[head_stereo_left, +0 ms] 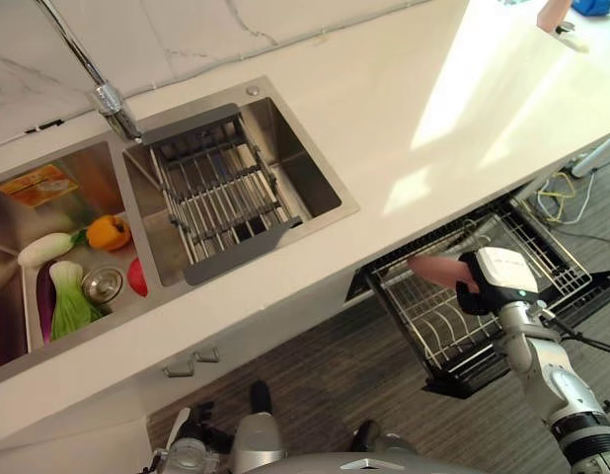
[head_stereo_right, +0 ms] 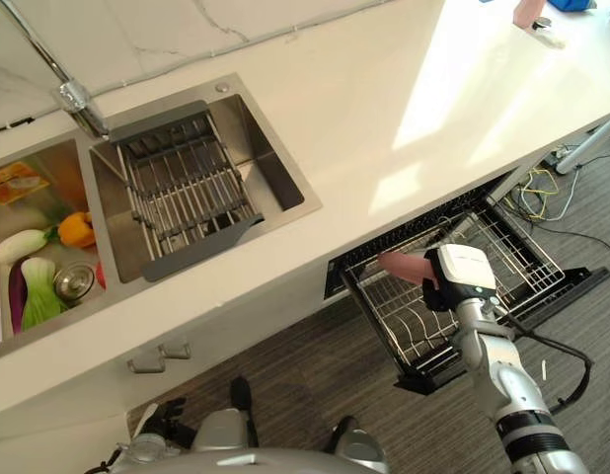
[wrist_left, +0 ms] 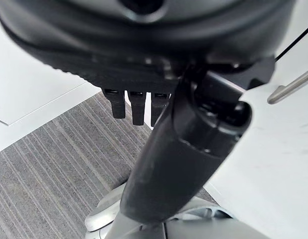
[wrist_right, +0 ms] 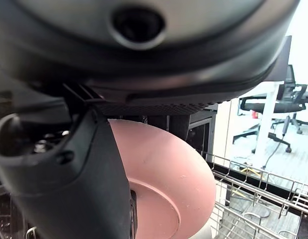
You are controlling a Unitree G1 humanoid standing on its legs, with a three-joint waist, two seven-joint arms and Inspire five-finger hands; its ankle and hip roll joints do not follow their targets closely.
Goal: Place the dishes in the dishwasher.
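Fingers [wrist_right: 174, 124] of right hand [head_stereo_left: 470, 296] are open around pink plate [wrist_right: 164, 189] over dishwasher rack [head_stereo_left: 433, 321]; left hand [wrist_left: 144, 94] hangs relaxed.

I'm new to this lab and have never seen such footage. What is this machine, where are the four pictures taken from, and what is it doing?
It is a humanoid robot. Two pictures come from its head, looking down at a white counter with a double sink; two come from its wrists. Its right hand is open around a pink plate, over the pulled-out dishwasher rack. A drying rack sits in one basin, vegetables in the other. The left hand hangs idle over the floor, fingers relaxed.
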